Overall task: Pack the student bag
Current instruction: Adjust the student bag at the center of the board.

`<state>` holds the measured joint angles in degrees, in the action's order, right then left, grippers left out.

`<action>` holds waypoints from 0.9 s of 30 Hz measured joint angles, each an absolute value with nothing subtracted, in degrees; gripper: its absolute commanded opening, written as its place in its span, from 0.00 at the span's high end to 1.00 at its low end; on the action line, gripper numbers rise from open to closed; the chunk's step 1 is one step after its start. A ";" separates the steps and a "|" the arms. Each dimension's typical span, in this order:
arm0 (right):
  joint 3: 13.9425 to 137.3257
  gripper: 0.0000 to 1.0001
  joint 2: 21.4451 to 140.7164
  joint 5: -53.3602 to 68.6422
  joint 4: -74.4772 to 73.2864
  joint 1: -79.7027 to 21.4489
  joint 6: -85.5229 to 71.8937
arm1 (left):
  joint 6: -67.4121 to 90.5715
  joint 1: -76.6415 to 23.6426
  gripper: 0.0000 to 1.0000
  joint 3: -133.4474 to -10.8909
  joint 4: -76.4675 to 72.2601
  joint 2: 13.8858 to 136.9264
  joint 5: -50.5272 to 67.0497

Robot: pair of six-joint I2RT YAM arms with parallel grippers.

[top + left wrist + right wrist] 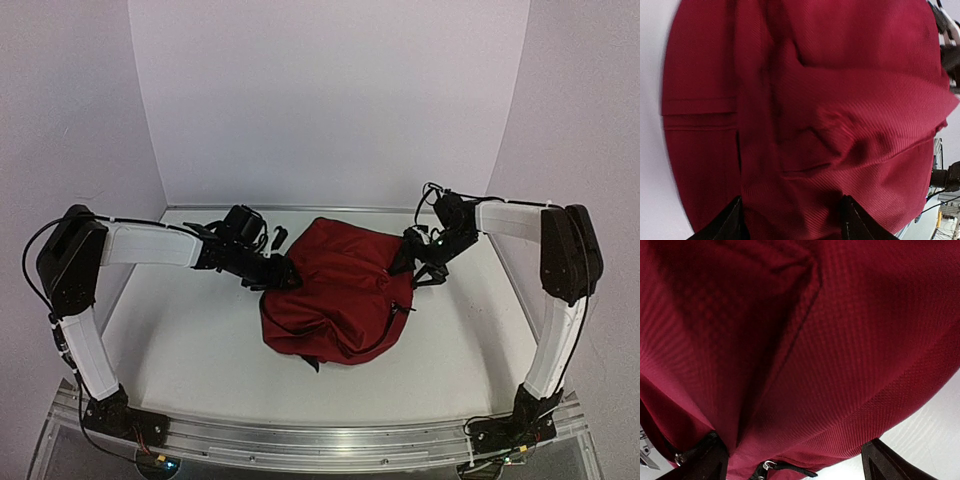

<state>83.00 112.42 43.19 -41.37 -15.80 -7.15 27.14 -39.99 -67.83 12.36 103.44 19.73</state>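
Student bag (335, 290) lies slumped mid-table (170, 340) between the arms, its dark red cloth creased and a black zip (392, 318) running along its right flank. Left gripper (791, 207) sits at the bag's left edge and right gripper (792, 450) at its right edge, both with jaws spread apart over the fabric and nothing visibly pinched. Bag looks soft, floppy and likely light, so it should sag and fold if lifted from one spot; best hold is probably a pinched fold at a seam or the zip edge, one arm on each side
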 measured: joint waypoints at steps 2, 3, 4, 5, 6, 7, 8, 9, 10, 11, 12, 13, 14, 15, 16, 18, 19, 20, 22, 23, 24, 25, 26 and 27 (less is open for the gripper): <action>85.83 0.10 114.82 44.72 -41.17 -16.24 -7.98 | 27.28 -41.88 0.45 -66.48 11.05 103.36 19.86; 87.42 0.10 116.08 45.15 -40.96 -16.67 -8.31 | 27.32 -42.89 0.48 -65.78 10.50 103.27 19.86; 89.51 0.11 117.67 45.46 -40.54 -17.45 -8.65 | 27.69 -43.75 0.51 -64.92 9.94 103.01 19.88; 91.79 0.11 119.17 45.54 -40.39 -18.20 -8.99 | 27.85 -44.36 0.53 -63.93 9.33 102.64 19.92; 93.68 0.10 120.39 45.46 -40.12 -18.84 -9.29 | 28.43 -44.74 0.54 -62.80 9.09 101.90 19.89; 95.83 0.10 121.72 45.29 -39.92 -19.50 -9.67 | 28.61 -44.98 0.52 -61.73 9.12 101.09 19.85; 97.68 0.09 122.88 45.00 -39.68 -20.08 -9.98 | 28.88 -45.09 0.47 -60.90 9.43 100.24 19.75; 99.48 0.08 123.91 44.58 -39.41 -20.62 -10.27 | 29.14 -45.08 0.42 -60.42 10.07 99.37 19.56; 100.40 0.07 124.36 44.09 -38.96 -20.84 -10.44 | 29.60 -45.03 0.37 -60.28 10.69 98.74 19.33; 101.09 0.05 124.68 43.61 -38.51 -21.02 -10.61 | 30.07 -44.97 0.33 -60.18 11.21 98.14 19.10; 101.15 0.04 124.58 43.18 -38.17 -21.12 -10.74 | 30.53 -44.87 0.31 -60.10 11.38 97.54 18.90; 100.84 0.02 124.14 42.90 -38.05 -21.13 -10.79 | 31.08 -44.81 0.29 -59.77 11.32 96.77 18.77; 99.89 0.02 123.33 42.61 -37.79 -20.95 -10.69 | 31.92 -44.77 0.27 -59.05 10.97 95.67 18.72; 98.19 0.02 121.98 42.25 -37.68 -20.55 -10.50 | 32.95 -44.67 0.25 -57.80 10.44 94.23 18.78; 96.12 0.02 120.08 41.67 -37.91 -20.09 -10.37 | 33.52 -44.69 0.23 -56.74 10.21 93.03 18.87; 90.96 0.02 114.71 40.46 -39.22 -18.97 -9.17 | 36.07 -45.05 0.20 -53.17 8.63 89.85 18.52; 88.55 0.03 111.85 40.12 -39.85 -18.50 -8.65 | 37.59 -45.62 0.19 -51.13 8.21 88.13 18.22; 86.09 0.04 108.67 40.07 -40.54 -17.98 -8.12 | 38.70 -46.31 0.19 -49.53 7.76 86.91 17.74; 81.89 0.08 102.82 40.70 -41.68 -17.42 -7.45 | 41.10 -48.11 0.18 -46.87 7.30 85.00 16.88; 79.78 0.09 100.17 41.44 -41.92 -17.45 -7.21 | 42.11 -49.08 0.19 -45.82 7.18 84.36 16.37; 77.69 0.11 97.75 42.43 -42.38 -17.71 -6.96 | 43.12 -50.02 0.20 -45.03 7.01 84.01 15.96; 75.73 0.12 95.95 43.45 -42.77 -18.16 -6.74 | 43.97 -50.74 0.21 -44.68 6.93 83.99 15.61; 73.88 0.12 94.74 44.44 -43.19 -18.72 -6.55 | 44.72 -51.44 0.22 -44.47 6.91 84.02 15.24; 72.10 0.12 94.14 45.38 -43.50 -19.35 -6.37 | 45.44 -52.05 0.24 -44.42 6.92 84.05 14.96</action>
<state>72.10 94.14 45.38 -43.50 -19.35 -6.37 45.44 -52.05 -44.42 6.92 84.05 14.96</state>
